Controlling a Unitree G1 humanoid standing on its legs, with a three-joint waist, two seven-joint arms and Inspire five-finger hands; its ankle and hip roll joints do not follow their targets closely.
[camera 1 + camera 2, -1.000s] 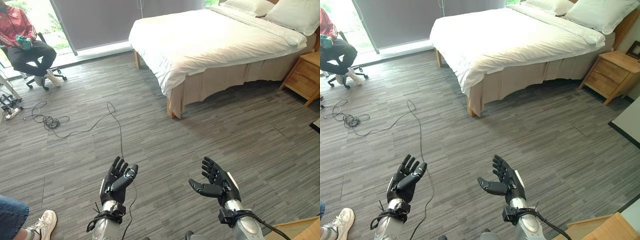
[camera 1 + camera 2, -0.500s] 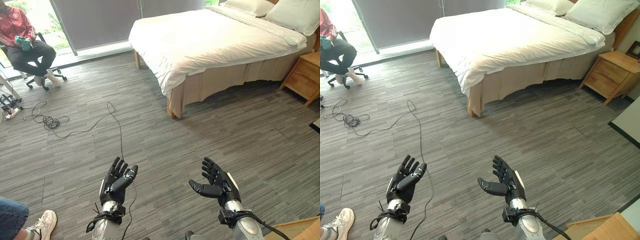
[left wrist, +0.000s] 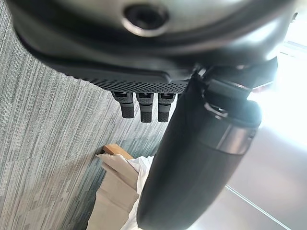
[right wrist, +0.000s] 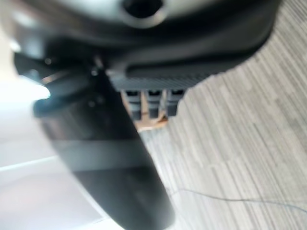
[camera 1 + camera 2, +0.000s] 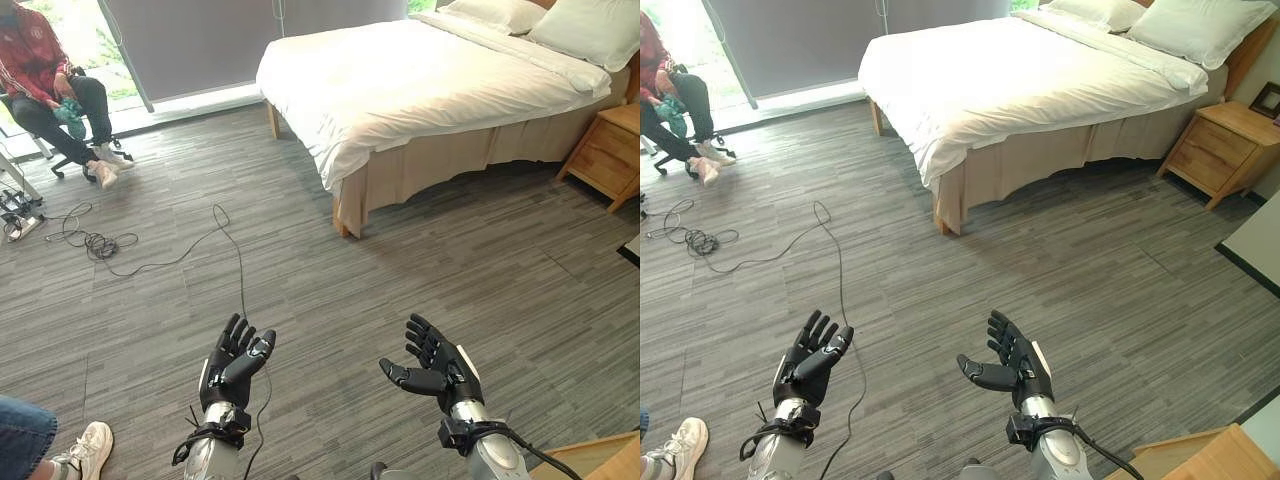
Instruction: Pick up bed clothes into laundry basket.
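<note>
Hovering over the grey floor (image 5: pixel 420 270), the left hand (image 5: pixel 232 368) and right hand (image 5: pixel 438 368) are holding nothing, fingers (image 5: pixel 424 337) spread and relaxed. White bedclothes (image 5: pixel 410 80) are lying across the bed (image 5: pixel 450 150), well apart, draping over its near corner. A person (image 5: pixel 45 85) is sitting far left.

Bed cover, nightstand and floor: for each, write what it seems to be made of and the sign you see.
Bed cover: white woven cloth, matte; it drapes and creases over the edge.
Nightstand: light wood or veneer, satin; warm grain, drawer fronts.
Floor: grey streaked planks with seams, likely vinyl or carpet tile; low sheen leaves it open.
</note>
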